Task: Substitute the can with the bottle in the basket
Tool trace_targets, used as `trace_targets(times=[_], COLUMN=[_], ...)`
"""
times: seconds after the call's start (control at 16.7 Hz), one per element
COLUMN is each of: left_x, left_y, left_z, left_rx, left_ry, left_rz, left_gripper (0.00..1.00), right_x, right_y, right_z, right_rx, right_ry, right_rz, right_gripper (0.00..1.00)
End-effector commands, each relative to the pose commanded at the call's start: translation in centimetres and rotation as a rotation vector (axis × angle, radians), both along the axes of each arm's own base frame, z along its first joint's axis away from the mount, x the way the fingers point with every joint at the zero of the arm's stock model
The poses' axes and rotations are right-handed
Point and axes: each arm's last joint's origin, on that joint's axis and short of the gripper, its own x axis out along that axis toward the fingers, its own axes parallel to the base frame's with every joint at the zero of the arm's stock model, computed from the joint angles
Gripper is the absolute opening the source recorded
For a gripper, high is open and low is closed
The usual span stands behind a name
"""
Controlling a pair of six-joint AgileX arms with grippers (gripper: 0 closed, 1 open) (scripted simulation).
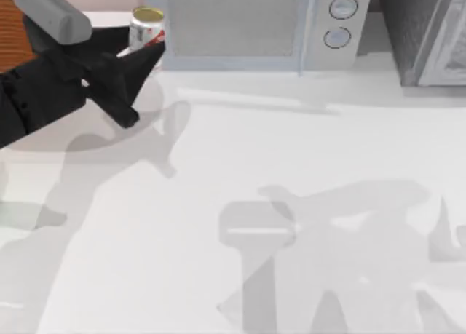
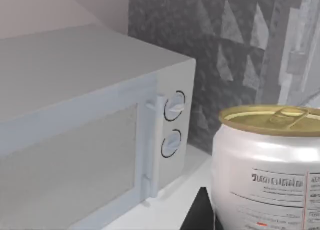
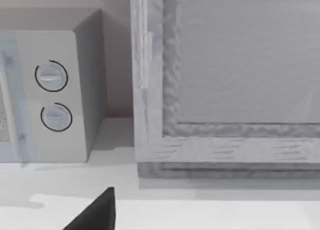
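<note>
The can (image 1: 147, 26), white with red markings and a gold top, is at the table's far left beside the microwave. My left gripper (image 1: 148, 52) reaches in from the left and is shut on the can's lower part. In the left wrist view the can (image 2: 267, 165) stands upright and close, with one dark fingertip (image 2: 200, 212) against its side. The orange-brown basket (image 1: 13, 30) lies at the far left edge, behind my left arm. The bottle is out of view. A dark part of my right gripper (image 3: 95, 215) faces the back wall.
A white microwave (image 1: 251, 25) with two dials stands along the back edge, right next to the can. A grey cabinet (image 1: 429, 32) fills the back right corner. Arm shadows fall across the white tabletop (image 1: 240, 167).
</note>
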Motion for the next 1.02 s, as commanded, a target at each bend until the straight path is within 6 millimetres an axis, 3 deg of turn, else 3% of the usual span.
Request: trace_targets(times=[0.18, 0.48, 0.78, 1.02], left_x=[5.2, 11.2, 13.3, 13.6], left_y=[-3.0, -7.6, -10.5, -11.4], left_z=[-2.8, -10.6, -18.2, -21.3], left_rx=[-0.014, -0.032, -0.041, -0.043], left_ry=[0.001, -0.019, -0.057, -0.080], left_rz=[-0.186, -0.459, -0.653, -0.726], left_gripper=[0.00, 0.00, 0.00, 0.00], right_x=[0.0, 0.0, 0.0, 0.0], right_y=[0.0, 0.0, 0.0, 0.0], right_z=[0.0, 0.0, 0.0, 0.0], right_rx=[0.000, 0.000, 0.000, 0.000], right_ry=[0.000, 0.000, 0.000, 0.000], right_rz=[0.000, 0.000, 0.000, 0.000], right_gripper=[1.00, 1.00, 1.00, 1.00])
